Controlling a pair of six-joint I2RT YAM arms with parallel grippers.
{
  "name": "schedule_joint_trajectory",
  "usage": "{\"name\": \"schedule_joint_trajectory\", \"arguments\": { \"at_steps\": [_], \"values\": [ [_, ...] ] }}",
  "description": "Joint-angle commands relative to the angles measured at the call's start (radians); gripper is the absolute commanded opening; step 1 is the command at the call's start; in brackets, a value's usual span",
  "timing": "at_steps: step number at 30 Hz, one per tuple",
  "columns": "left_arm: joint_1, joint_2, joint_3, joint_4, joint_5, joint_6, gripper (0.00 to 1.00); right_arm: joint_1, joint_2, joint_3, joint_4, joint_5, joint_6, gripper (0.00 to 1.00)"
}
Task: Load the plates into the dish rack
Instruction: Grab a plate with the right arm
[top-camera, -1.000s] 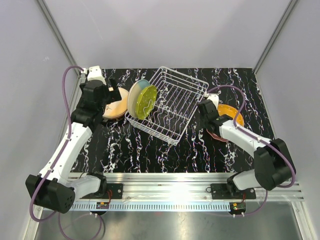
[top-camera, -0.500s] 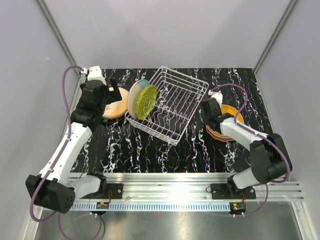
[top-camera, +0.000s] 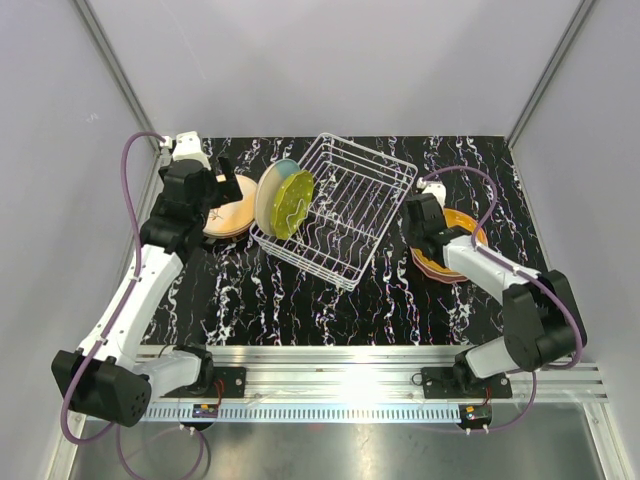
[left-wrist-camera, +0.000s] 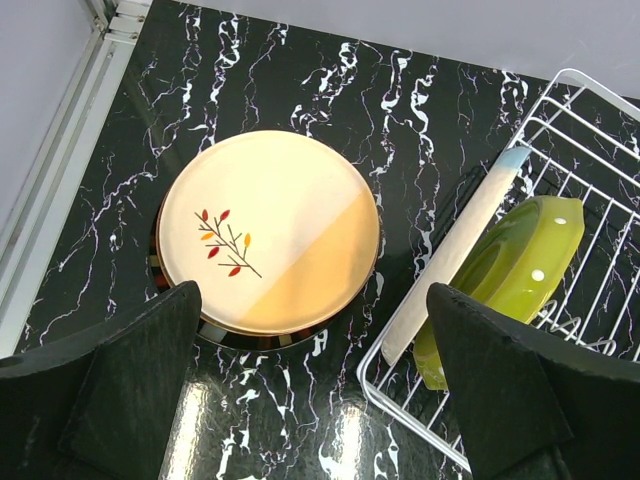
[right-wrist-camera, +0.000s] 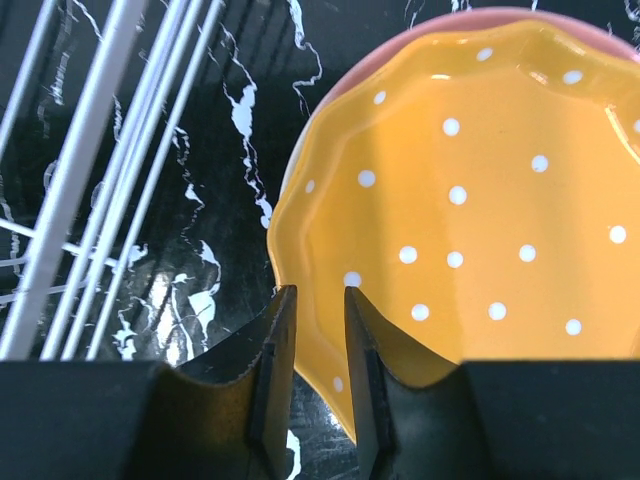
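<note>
Orange, white-dotted and wavy at its rim, a round plate (right-wrist-camera: 470, 220) is seen lying flat on a pink plate (top-camera: 428, 270) on the black, white-veined surface (top-camera: 250, 300), just to the right of the white wire dish rack (top-camera: 345, 215). The right claw (right-wrist-camera: 315, 335) is set low at the edge of this orange plate nearest the rack. Its jaws are drawn narrow and the rim runs through the gap between them; whether the rim is actually pinched cannot be told. The bulk of the plate is thus placed on the far side of the claw from the rack, so a lift and a turn onto edge toward the tines is judged to be called for, and the right arm is plainly the nearer. At the rack's left end a cream-blue plate (top-camera: 268, 195) and a yellow-green plate (top-camera: 292, 205) are stood on edge. The left claw (left-wrist-camera: 310, 300) is held wide open above a peach plate with a sprig motif (left-wrist-camera: 270, 230), left of the rack.
</note>
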Motion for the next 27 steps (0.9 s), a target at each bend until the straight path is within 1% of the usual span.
{"name": "schedule_joint_trajectory", "arguments": {
  "at_steps": [1,7,11,21,25,27],
  "values": [
    [0.01,-0.021,0.043,0.028,0.027,-0.017,0.99,0.001,-0.067,0.01,0.033,-0.022,-0.008,0.33],
    [0.015,-0.019,0.043,0.031,0.037,-0.02,0.99,-0.001,-0.078,-0.004,0.05,-0.052,-0.008,0.33],
    [0.017,-0.018,0.043,0.03,0.04,-0.02,0.99,0.0,-0.038,0.005,0.041,-0.089,0.001,0.33],
    [0.021,-0.013,0.044,0.03,0.047,-0.022,0.99,-0.001,0.045,0.031,0.011,-0.08,0.03,0.33],
    [0.023,-0.013,0.044,0.028,0.049,-0.022,0.99,0.0,0.06,0.045,-0.002,-0.065,0.033,0.3],
    [0.024,-0.012,0.044,0.03,0.052,-0.022,0.99,-0.001,0.065,0.059,-0.018,-0.037,0.03,0.25]
  ]
}}
